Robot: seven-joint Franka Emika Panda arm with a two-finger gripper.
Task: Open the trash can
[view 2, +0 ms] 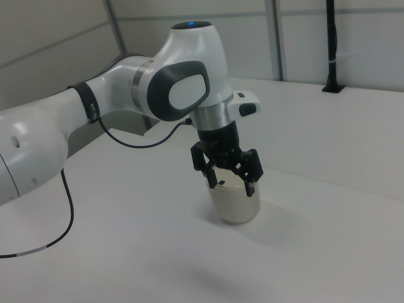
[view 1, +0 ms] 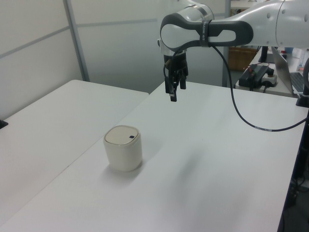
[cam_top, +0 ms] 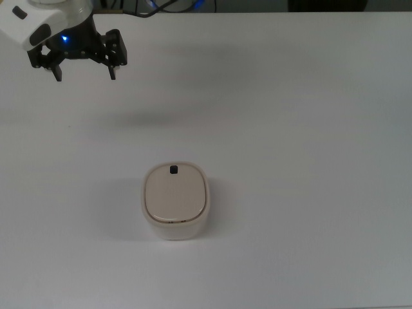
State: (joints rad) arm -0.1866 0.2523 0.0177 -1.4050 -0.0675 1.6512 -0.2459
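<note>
Tool high and empty, bin shut on the worktop.

We see the tool (cam_top: pixel 84 72) in the upper left of the top view, fingers spread wide and gripping nothing, well apart from the bin (cam_top: pixel 175 201), which sits just below centre on the white worktop (cam_top: pixel 309 161) with its lid flat and closed. To do this step well, we would bring the tool over the small black button (cam_top: pixel 173 170) near the lid's upper edge in the top view, narrow the fingers, and press straight down with one tip so the bin does not slide. The top view gives the button's place on the lid plainly. The left view shows the height gap between tool and bin. In the right view the tool overlaps the bin and hides that gap.
</note>
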